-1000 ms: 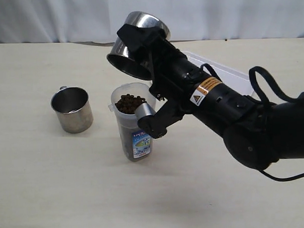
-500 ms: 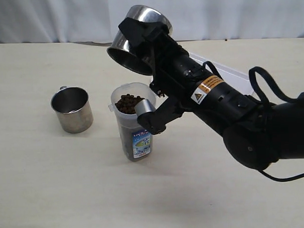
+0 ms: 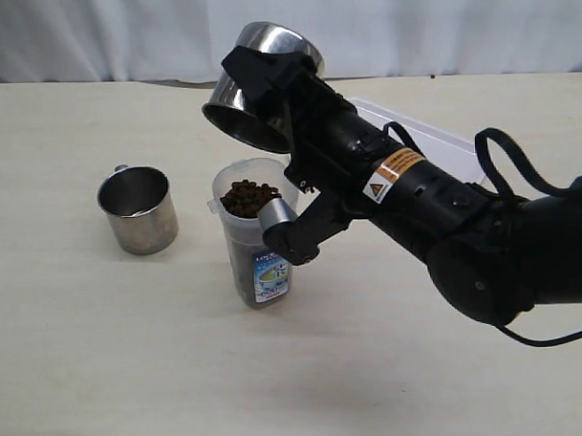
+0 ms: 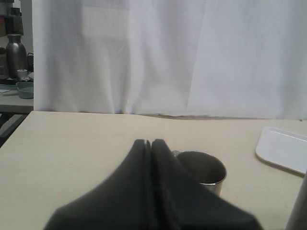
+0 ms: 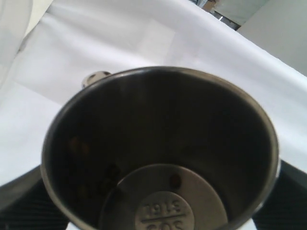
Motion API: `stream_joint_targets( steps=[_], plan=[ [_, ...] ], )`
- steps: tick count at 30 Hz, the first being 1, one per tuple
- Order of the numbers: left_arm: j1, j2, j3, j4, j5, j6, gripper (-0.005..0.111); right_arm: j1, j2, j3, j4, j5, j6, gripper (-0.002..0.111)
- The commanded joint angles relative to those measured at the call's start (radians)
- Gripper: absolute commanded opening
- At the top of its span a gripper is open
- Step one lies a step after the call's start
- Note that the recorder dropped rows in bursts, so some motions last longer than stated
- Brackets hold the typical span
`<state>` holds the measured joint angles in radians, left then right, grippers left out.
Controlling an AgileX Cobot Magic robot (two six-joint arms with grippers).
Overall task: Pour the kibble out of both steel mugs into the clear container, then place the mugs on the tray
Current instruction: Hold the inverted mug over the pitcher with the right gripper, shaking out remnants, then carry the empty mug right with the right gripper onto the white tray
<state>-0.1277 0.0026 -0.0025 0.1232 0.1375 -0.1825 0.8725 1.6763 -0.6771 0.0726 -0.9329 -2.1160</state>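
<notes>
Right gripper (image 3: 267, 85) clamped on tipped steel mug (image 3: 280, 37), mouth angled down above clear container (image 3: 257, 248) so kibble (image 3: 249, 196) drops in; mug looks nearly empty. Left gripper (image 4: 147, 143) closed on nothing, near second mug (image 3: 138, 209) on counter (image 3: 86, 359).

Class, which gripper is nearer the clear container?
Right. The right gripper holds a tilted steel mug just above the clear container; the left gripper, shut, lies outside the exterior view, facing the other mug.

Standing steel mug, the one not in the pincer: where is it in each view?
Exterior: standing steel mug left of the clear container.
Left wrist: mug just beyond the shut left pincer.
Right wrist: not in it.
Shared landmark: white tray, in exterior and left wrist views.
</notes>
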Motion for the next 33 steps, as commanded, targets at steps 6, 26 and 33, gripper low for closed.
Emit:
stream_joint_targets(
  steps=[6, 26, 33],
  plan=[
    [0.0, -0.003, 0.003, -0.006, -0.012, -0.002, 0.0, 0.0, 0.001, 0.003, -0.022, 0.023, -0.002, 0.005],
    [0.0, -0.003, 0.003, -0.006, -0.012, -0.002, 0.0, 0.0, 0.001, 0.003, -0.085, 0.0, -0.002, 0.005],
    [0.0, -0.003, 0.003, -0.003, -0.012, -0.002, 0.0, 0.002, 0.001, 0.003, 0.169, -0.065, 0.049, 0.005]
  ],
)
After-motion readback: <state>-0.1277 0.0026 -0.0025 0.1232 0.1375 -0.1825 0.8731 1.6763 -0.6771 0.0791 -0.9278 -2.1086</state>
